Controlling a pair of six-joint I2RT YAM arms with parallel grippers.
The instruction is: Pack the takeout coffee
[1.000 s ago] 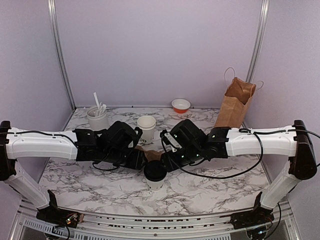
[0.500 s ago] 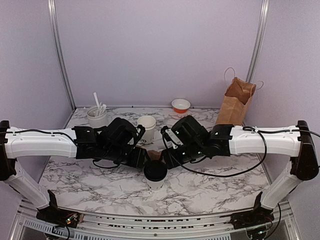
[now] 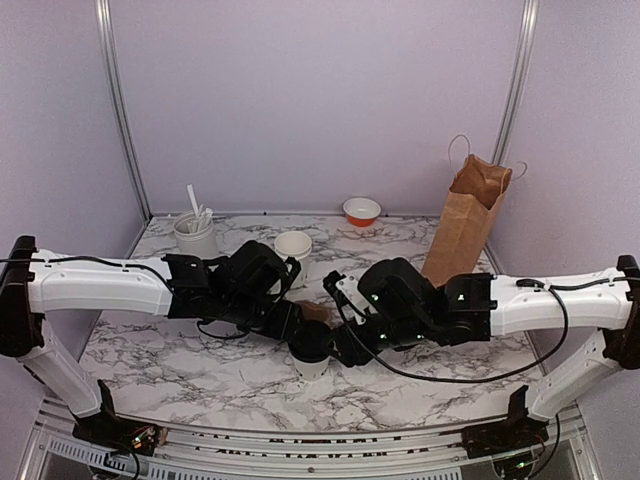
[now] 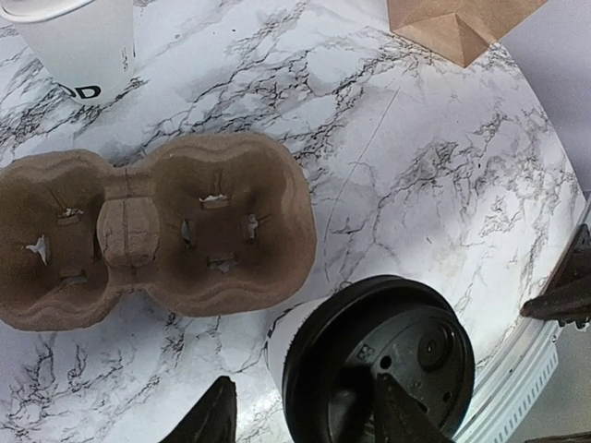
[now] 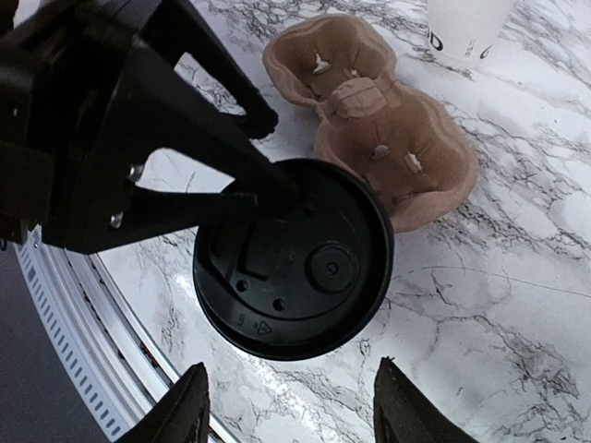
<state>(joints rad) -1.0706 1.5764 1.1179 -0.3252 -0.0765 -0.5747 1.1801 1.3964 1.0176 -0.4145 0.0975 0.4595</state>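
While both arms have drawn closer over the last second, the left gripper (image 4: 305, 383) hangs spread, one finger over the black lid of the coffee cup (image 3: 311, 343). The cup stands unmoved near the table's (image 3: 180, 372) front edge, just beside the cardboard carrier (image 4: 212, 231). The right gripper (image 5: 292, 365) has swung nearer and is spread above the lid.

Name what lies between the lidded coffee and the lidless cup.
A brown pulp cup carrier, both wells empty. Both wrist views show it.
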